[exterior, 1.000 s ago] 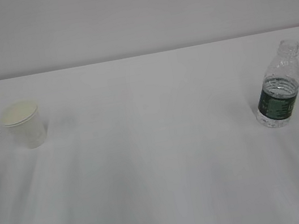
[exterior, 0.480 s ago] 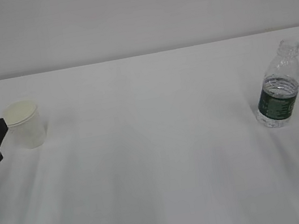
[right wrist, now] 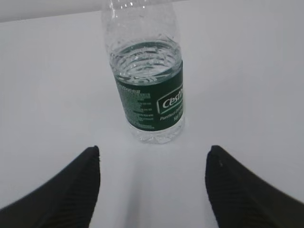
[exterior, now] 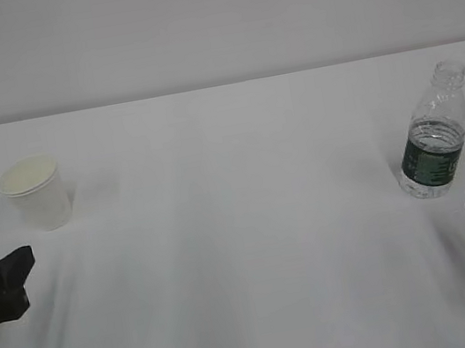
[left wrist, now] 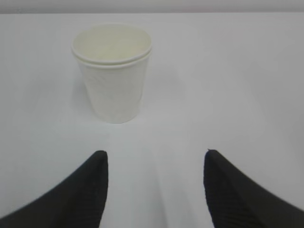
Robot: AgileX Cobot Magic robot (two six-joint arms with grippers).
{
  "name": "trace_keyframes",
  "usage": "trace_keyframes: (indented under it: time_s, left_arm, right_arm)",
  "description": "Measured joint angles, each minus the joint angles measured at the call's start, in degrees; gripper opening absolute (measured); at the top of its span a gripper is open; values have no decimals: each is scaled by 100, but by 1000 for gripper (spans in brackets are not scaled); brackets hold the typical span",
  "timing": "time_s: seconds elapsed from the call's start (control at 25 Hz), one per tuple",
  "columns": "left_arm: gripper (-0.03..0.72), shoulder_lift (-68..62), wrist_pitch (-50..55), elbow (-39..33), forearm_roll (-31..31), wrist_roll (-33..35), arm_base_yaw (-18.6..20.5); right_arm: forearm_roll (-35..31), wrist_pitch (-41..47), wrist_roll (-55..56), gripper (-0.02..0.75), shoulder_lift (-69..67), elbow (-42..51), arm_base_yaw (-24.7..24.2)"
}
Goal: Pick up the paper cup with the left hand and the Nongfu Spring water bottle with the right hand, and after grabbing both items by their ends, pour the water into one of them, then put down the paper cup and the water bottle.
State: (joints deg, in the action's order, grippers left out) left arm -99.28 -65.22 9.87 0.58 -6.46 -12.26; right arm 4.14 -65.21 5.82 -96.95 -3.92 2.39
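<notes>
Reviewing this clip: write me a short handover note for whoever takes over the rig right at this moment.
Left gripper: jaws open, empty, short of the paper cup, which stands upright on the table, a little left of the jaws' centre line.
Right gripper: jaws open, empty, short of the water bottle, which stands upright, uncapped, partly full.
Done: both arms lined up roughly with their targets.
Left: close in, grasp cup and bottle, pour water into the cup, set both down.

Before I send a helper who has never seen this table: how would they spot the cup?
On the white table, look to its left side. The paper cup stands there upright and alone: short, white, open-topped, cream inside, unlike the taller clear bottle far right.
</notes>
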Motion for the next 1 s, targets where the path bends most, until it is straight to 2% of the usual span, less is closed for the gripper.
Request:
trace_keyframes:
  time_s: [0.32,0.6,1.0]
  left_arm:
    - [452,-98,-15,0,72,35,0]
    - [452,-98,-28,0,248,40,0]
    - [452,-98,-33,0,333,40,0]
  right_arm:
    - [0,-36,-113,509,-83,-148,0]
    - [76,-36,-116,652,-323,-156,0]
    - [84,-45,-942,664,-367,-160,0]
